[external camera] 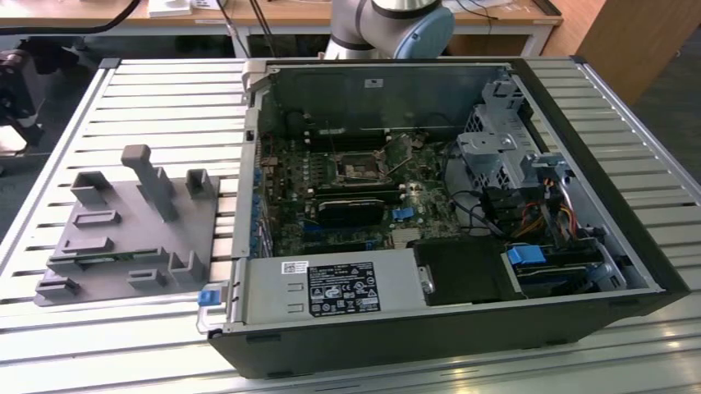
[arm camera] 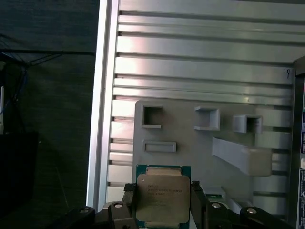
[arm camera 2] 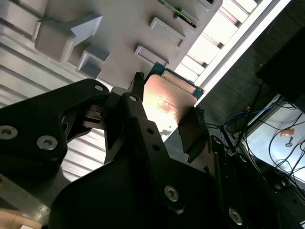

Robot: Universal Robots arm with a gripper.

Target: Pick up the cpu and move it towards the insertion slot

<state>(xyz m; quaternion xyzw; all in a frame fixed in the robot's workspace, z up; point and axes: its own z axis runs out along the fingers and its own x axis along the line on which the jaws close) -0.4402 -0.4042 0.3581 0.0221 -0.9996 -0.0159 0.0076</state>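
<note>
Gripper: black two-finger claw (arm camera: 163, 206), also seen in the second wrist view (arm camera 2: 167, 112); closed on the cpu, one finger on each of two opposite edges.
Fingers: dark pads (arm camera: 198, 198) pressed against the chip's sides; the same hold shows in the second wrist view (arm camera 2: 191, 130).
Cpu: flat square chip (arm camera: 163, 198) with a silvery, tan-tinted metal lid on a green board rim; held between the jaws with the lid facing the cameras in both wrist views (arm camera 2: 167, 100). It sits over the near edge of the grey fixture; it does not touch the fixture.
Grey fixture: flat plastic plate (arm camera: 190, 138) with raised rectangular pockets and an upright post; lying on the slatted table, to the exterior view's left of the computer case (external camera: 131, 230).
Slatted table: ribbed aluminium surface (external camera: 164, 90) carrying both fixture and case; its slats run behind the chip in the first wrist view (arm camera: 200, 47).
Computer case: black tower (external camera: 438, 349) laid on its side, panel off, motherboard (external camera: 285, 205) exposed.
Insertion slot: small square socket (external camera: 359, 170) with a silver frame and dark centre, in the upper middle of the motherboard; well apart from the fixture.
Black module: long rectangular part (external camera: 350, 209) just below the socket.
Power supply: grey box with a label (external camera: 340, 289) along the case's near edge.
Robot arm: grey and blue joint (external camera: 395, 25) behind the case.
</note>
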